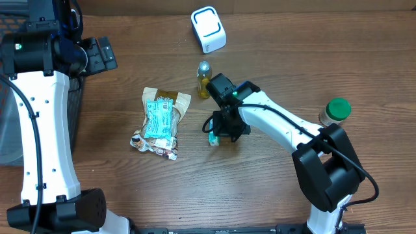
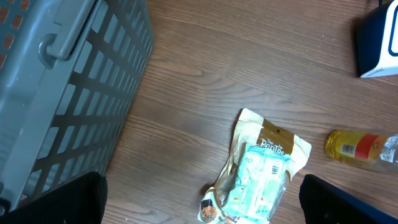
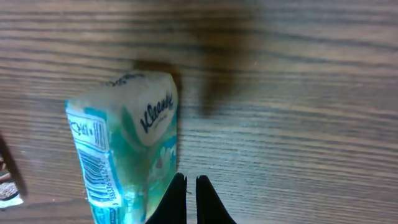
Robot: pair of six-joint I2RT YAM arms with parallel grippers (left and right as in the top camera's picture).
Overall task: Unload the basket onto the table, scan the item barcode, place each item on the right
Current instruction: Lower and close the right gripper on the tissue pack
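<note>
A small teal Kleenex tissue pack stands on the wooden table, its barcode on the side facing left in the right wrist view. My right gripper is shut, with nothing between its fingers, and its left finger rests against the pack's right side. From overhead the pack peeks out under the right gripper. The white scanner with a blue outline sits at the back. My left gripper hangs open, high above the table, between the basket and a teal-and-brown snack bag.
A yellow bottle stands behind the right gripper. The snack bags lie left of centre. A green-lidded jar stands at the right. A grey slatted basket fills the left edge. The scanner's corner shows in the left wrist view.
</note>
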